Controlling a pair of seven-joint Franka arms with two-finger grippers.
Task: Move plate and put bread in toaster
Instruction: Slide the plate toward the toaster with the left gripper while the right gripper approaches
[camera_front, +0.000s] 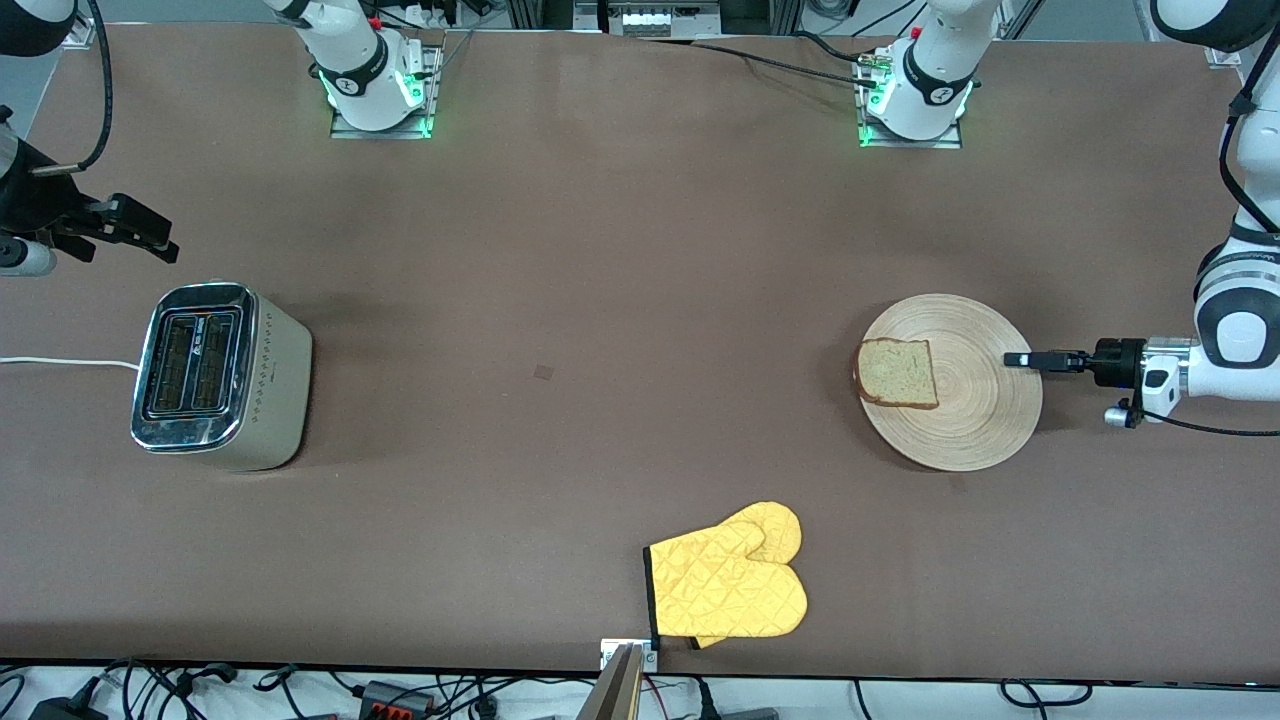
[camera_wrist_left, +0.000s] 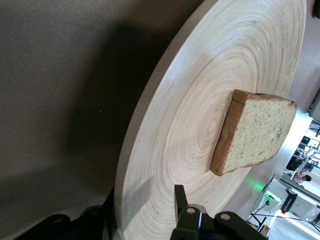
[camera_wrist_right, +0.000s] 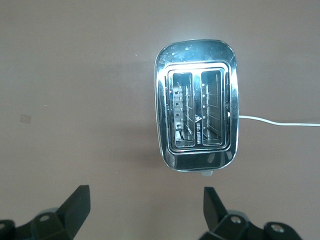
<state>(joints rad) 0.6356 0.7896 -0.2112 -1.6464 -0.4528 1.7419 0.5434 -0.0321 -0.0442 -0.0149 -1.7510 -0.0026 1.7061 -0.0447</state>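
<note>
Pinching the plate (camera_front: 975, 420) rim at the left arm's worktop end, left gripper (camera_front: 1018, 360) fingers closing, needs level dragging so bread (camera_front: 897, 373) stays on; right gripper (camera_front: 150, 235) open above toaster (camera_front: 220, 375).

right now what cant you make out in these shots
- Left gripper at the plate rim: front view is too small and the left wrist view cuts it off, so a firm grip is unclear.
- Underside of the bread: hidden against the plate.
- Toaster slots: too dark in the front view to see their depth.
- Right gripper: partly cut off by the front view's edge.
</note>
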